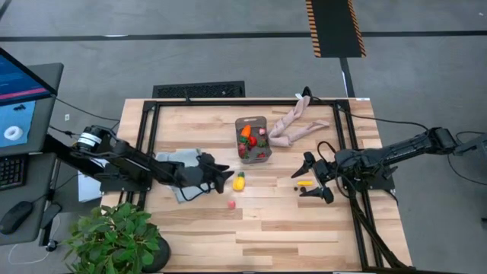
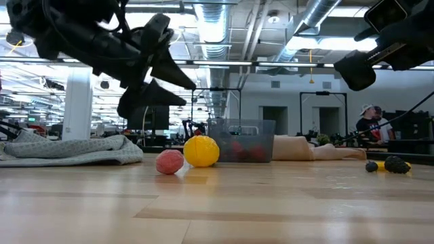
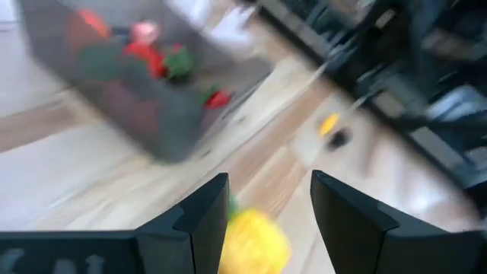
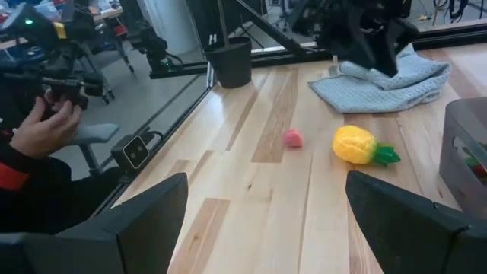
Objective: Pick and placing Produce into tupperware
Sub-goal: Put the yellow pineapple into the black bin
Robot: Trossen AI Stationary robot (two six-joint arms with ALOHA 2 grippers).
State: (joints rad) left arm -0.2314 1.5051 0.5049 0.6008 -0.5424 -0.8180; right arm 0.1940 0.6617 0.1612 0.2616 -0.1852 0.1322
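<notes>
Produce lay in two lots: several small red, orange and green toy fruits already sat inside the small clear-grey plastic tupperware tub [image 1: 253,138], while a yellow toy pineapple with a green leafy top, a small pink berry [image 1: 231,204] and a little yellow banana-like piece [image 1: 304,183] remained on the pale wooden surface [image 1: 289,228]. The left gripper [image 1: 226,176] hovered just beside the pineapple, fingers apart and empty, so the step in hand looked like an approach to grasp it. Next it would need to descend, straddle the pineapple and close. The right gripper [image 1: 313,179] waited with fingers spread wide well above the banana-like piece, not clamping it.
</notes>
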